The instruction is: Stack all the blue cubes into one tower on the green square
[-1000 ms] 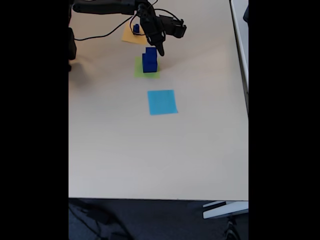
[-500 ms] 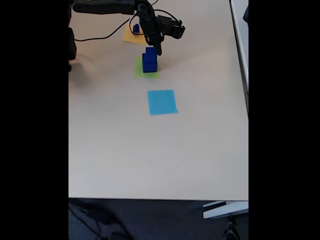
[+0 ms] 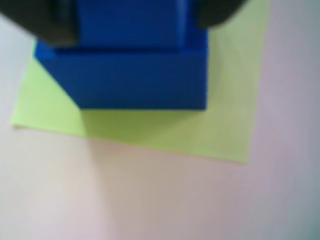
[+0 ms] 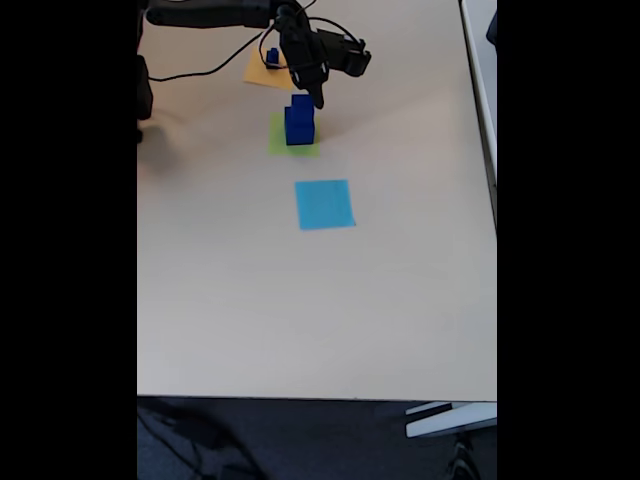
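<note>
— Where are the blue cubes (image 4: pixel 299 120)?
— I see two stacked on the green square (image 4: pixel 276 140), two small ones on the yellow square (image 4: pixel 262 72).
— And the pincer (image 4: pixel 318 99)?
— Just above the stack; I cannot tell how open it is.

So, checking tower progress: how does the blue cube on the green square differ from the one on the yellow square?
The cube on the green square is much bigger than the cube on the yellow square. It carries a smaller cube on top; so does the other. It sits under the gripper. Both are dark blue.
</note>
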You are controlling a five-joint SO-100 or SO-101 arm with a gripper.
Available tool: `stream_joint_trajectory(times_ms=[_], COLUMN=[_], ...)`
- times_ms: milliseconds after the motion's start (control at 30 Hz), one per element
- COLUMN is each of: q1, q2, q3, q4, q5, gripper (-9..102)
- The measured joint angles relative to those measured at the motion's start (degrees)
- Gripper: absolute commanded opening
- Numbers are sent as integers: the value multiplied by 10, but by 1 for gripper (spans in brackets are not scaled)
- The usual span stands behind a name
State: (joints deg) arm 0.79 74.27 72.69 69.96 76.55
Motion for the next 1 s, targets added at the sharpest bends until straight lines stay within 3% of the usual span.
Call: stream_joint_trajectory(times_ms=[1000], q1=[-11], q2=[0], q3=[0], q4=[16], q5=[8], gripper=[10])
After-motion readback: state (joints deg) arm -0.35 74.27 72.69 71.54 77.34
